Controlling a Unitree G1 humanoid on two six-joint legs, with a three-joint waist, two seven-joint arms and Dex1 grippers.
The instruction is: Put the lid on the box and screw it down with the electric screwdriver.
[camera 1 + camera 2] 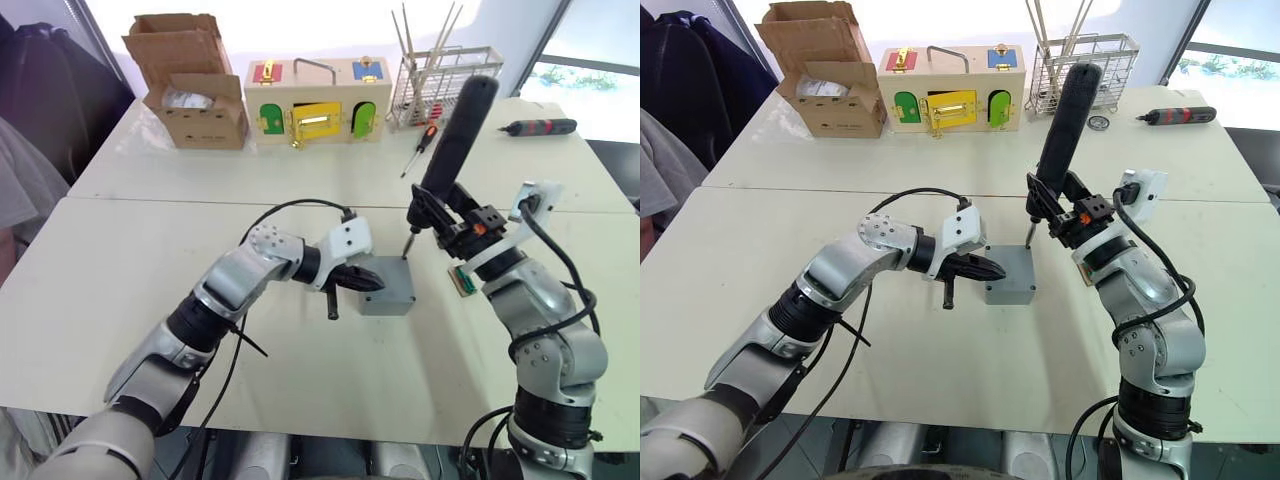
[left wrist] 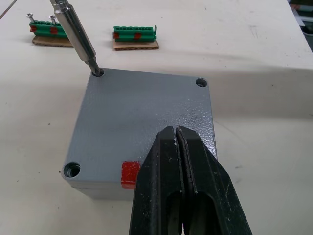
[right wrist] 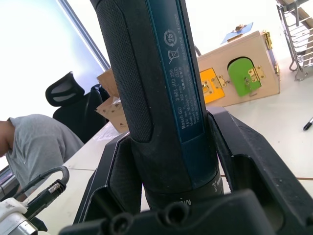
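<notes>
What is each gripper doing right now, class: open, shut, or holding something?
Left gripper: shut, holding nothing, tips resting on the lid.
Right gripper: shut on the electric screwdriver.

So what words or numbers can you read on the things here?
"Bosch GO": on the blue label strip of the electric screwdriver.
"25" inside a circle: on the same strip, higher up.
Other small print and symbols on that strip: too small to read.
The red mark on the box: no writing on it.

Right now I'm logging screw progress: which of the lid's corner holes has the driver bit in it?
The far corner hole beside the green screw strips. The lid's other visible holes stand empty.
</notes>
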